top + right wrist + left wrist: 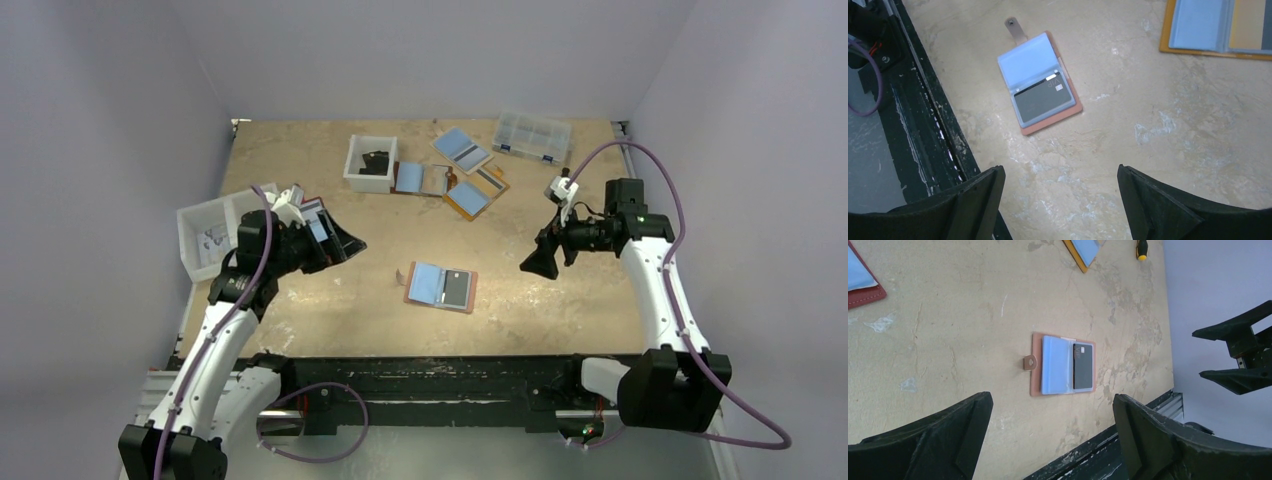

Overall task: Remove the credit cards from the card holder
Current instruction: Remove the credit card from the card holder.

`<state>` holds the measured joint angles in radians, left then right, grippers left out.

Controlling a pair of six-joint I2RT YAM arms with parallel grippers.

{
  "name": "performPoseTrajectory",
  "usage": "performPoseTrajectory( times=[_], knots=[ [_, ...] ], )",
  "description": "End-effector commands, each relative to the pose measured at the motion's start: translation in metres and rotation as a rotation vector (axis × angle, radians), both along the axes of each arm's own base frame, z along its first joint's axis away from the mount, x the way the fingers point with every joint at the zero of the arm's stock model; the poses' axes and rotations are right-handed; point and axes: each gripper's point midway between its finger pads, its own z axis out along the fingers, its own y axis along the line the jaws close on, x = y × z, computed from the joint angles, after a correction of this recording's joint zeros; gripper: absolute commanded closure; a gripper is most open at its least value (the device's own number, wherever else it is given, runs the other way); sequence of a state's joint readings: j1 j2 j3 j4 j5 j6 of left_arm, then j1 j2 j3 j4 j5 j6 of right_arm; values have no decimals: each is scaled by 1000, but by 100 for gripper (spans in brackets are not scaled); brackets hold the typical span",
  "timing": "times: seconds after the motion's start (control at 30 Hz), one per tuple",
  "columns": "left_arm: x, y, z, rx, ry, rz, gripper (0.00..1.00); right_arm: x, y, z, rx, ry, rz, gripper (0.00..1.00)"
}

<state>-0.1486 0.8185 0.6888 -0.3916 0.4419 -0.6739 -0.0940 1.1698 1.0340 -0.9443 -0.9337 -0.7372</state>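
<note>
Tan-brown card holder [441,288] lies spread open and flat on the counter [560,310], near the front edge and roughly midway between the two arms. A small strap tab [1015,30] sticks out from one short side. One inner half shows a plain light blue sleeve [1027,61]. The other half shows a dark grey card [1042,98] that seems to sit under a pale translucent sleeve. In the right wrist view, pale letters on the grey card look like "VIP", with a small light mark beside them. In the other two views that print is too small to read.

The left gripper [1053,440] hangs above the counter to the holder's left. Its fingers [938,440] are spread wide with nothing between them. The right gripper [1060,200] hovers to the holder's right, also splayed apart and empty. Both are well apart from the holder.

A dark red wallet [863,282] with a light blue inside lies on the counter by the left arm. Farther back are orange wallets [475,190] lying open, a white bin [370,163] and a clear plastic box [532,135]. No lettering can be made out on any of them.
</note>
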Motion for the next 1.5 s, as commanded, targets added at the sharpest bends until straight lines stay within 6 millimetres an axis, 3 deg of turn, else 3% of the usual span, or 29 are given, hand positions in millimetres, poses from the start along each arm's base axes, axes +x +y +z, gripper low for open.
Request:
performPoseTrajectory(
  times=[0.0, 0.33, 0.53, 1.03, 1.3, 1.47],
  knots=[
    [-7, -5, -1, 9, 1, -65, 1, 5, -11, 6, -21, -2, -18, 7],
    [-20, -8, -20, 21, 60, -105, 2, 12, -36, -1, -21, 43, -111, 7],
    [-29, -16, -18, -41, 84, -127, 4, 12, -33, -1, 12, 53, -105, 1],
    [-40, -18, 8, -78, 50, -105, 4, 12, -24, 15, 54, -59, -19, 1],
    [-50, -12, 1, 5, 50, -151, 3, 5, -42, 19, -103, -93, -60, 1],
    [-51, -11, -13, 32, 61, -162, 3, -6, -41, 20, -107, -60, -66, 1]
  ],
)
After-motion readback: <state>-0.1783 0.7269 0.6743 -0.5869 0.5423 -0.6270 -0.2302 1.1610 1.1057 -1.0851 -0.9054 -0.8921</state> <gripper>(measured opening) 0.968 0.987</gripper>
